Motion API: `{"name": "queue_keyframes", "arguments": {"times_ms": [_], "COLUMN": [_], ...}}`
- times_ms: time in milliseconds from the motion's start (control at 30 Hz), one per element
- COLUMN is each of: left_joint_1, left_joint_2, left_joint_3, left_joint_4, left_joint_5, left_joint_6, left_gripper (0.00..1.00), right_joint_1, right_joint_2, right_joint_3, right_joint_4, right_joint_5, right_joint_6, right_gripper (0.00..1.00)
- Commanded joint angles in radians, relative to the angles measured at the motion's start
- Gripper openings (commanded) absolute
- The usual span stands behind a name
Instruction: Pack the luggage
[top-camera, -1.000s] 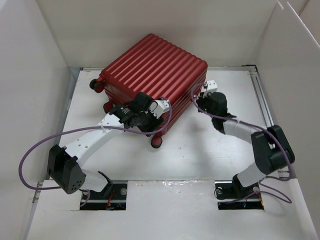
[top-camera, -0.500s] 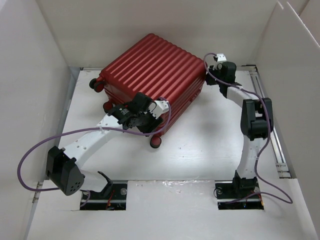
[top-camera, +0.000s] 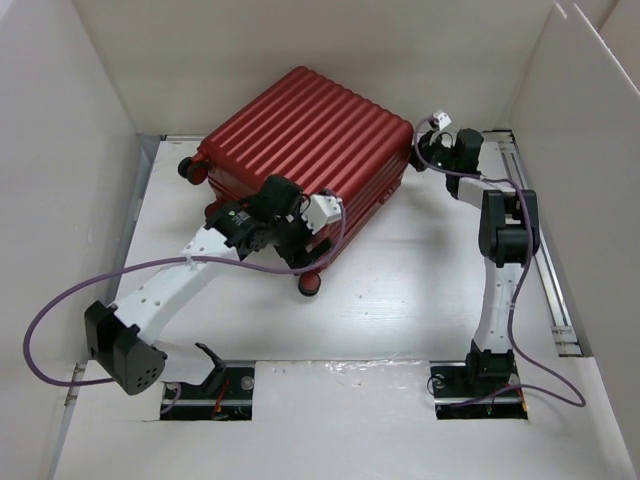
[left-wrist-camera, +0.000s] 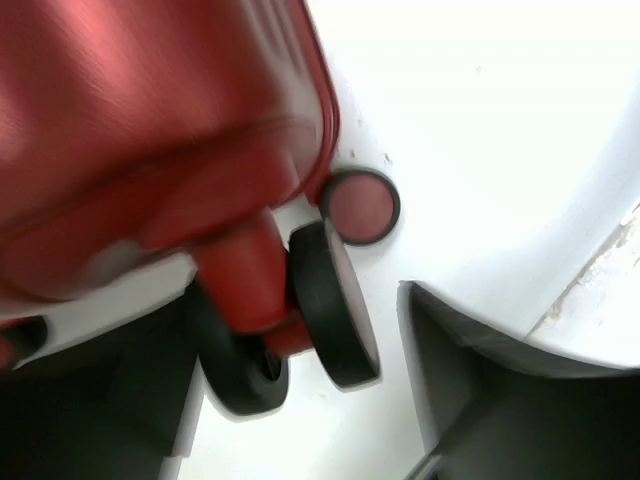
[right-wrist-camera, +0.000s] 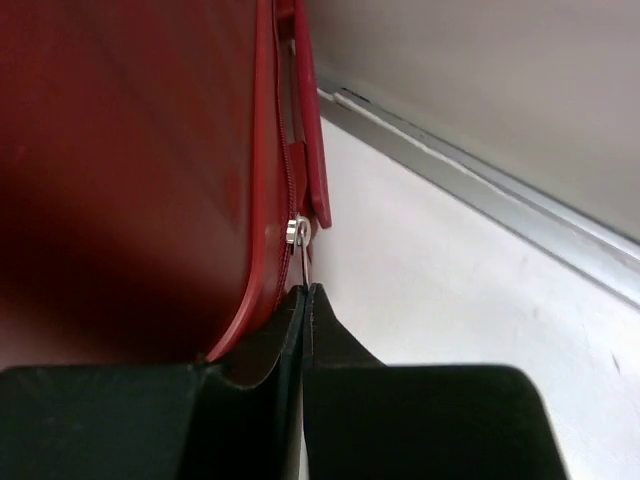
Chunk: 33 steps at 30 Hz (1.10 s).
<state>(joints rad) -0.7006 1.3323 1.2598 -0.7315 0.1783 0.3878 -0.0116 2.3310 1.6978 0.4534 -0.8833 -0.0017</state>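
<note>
The luggage (top-camera: 310, 130) is a dark-red ribbed suitcase lying closed on the white table, black wheels on its left and near sides. My left gripper (top-camera: 285, 232) is at its near corner. In the left wrist view the luggage (left-wrist-camera: 130, 120) fills the top left, and a black double wheel (left-wrist-camera: 330, 300) sits between my open left gripper's fingers (left-wrist-camera: 500, 390). My right gripper (top-camera: 418, 158) is at the suitcase's far right corner. In the right wrist view it (right-wrist-camera: 305, 295) is shut on the thin metal zipper pull (right-wrist-camera: 302, 258) hanging from the seam of the luggage (right-wrist-camera: 130, 170).
White walls enclose the table on the left, back and right. A metal rail (top-camera: 528, 200) runs along the right edge and another along the back edge, which shows in the right wrist view (right-wrist-camera: 480, 190). Purple cables loop from both arms. Bare table lies between the suitcase and the arm bases.
My right arm has swung from the suitcase's near right side up to its far right corner. My left gripper has risen slightly and opened wider at the near wheel.
</note>
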Motion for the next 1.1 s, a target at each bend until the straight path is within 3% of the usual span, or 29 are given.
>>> {"name": "queue_keyframes", "arguments": {"times_ms": [0,67,100,200,367,433,500,533,633,667,767,900,1067], "left_joint_1": [-0.008,-0.008,0.006,0.085,0.243,0.335,0.346,0.346,0.244,0.209,0.187,0.153,0.153], "left_joint_2": [-0.107,-0.142,-0.151,-0.162,-0.105,-0.084,-0.084,-0.100,-0.113,-0.101,-0.075,-0.050,-0.039], "left_joint_3": [0.159,0.239,0.268,0.336,0.297,0.297,0.287,0.286,0.266,0.248,0.164,0.057,-0.071], "left_joint_4": [-0.045,-0.031,-0.031,-0.003,-0.025,-0.057,-0.066,-0.066,-0.121,-0.132,-0.122,-0.072,-0.036], "left_joint_5": [0.102,0.138,0.150,0.138,-0.100,0.007,0.062,0.084,0.057,0.040,-0.063,-0.244,-0.319], "left_joint_6": [0.033,0.013,-0.015,-0.107,-0.142,-0.121,-0.098,-0.057,0.011,0.040,0.074,0.074,0.120], "left_gripper": [0.96,1.00,1.00,1.00,0.99,0.94,0.94,0.94,0.95,1.00,1.00,1.00,0.94], "right_joint_1": [0.114,0.140,0.140,0.140,0.309,0.488,0.628,0.756,0.875,0.892,0.892,0.860,0.780], "right_joint_2": [-0.190,-0.254,-0.309,-0.369,-0.556,-0.640,-0.685,-0.705,-0.765,-0.778,-0.826,-0.895,-0.975], "right_joint_3": [-0.234,-0.407,-0.587,-0.915,-1.282,-1.390,-1.423,-1.423,-1.442,-1.442,-1.420,-1.272,-1.184], "right_joint_4": [0.279,0.445,0.643,1.028,1.177,1.121,1.067,1.039,0.958,0.896,0.751,0.396,0.199], "right_joint_5": [-0.123,-0.070,-0.042,0.041,0.205,0.357,0.496,0.538,0.679,0.701,0.767,0.834,0.954], "right_joint_6": [0.047,0.115,0.220,0.385,0.447,0.434,0.434,0.424,0.424,0.424,0.378,0.264,0.157], "right_gripper": [0.00,0.00,0.00,0.00,0.00,0.00,0.00,0.00,0.00,0.00,0.00,0.00,0.00]}}
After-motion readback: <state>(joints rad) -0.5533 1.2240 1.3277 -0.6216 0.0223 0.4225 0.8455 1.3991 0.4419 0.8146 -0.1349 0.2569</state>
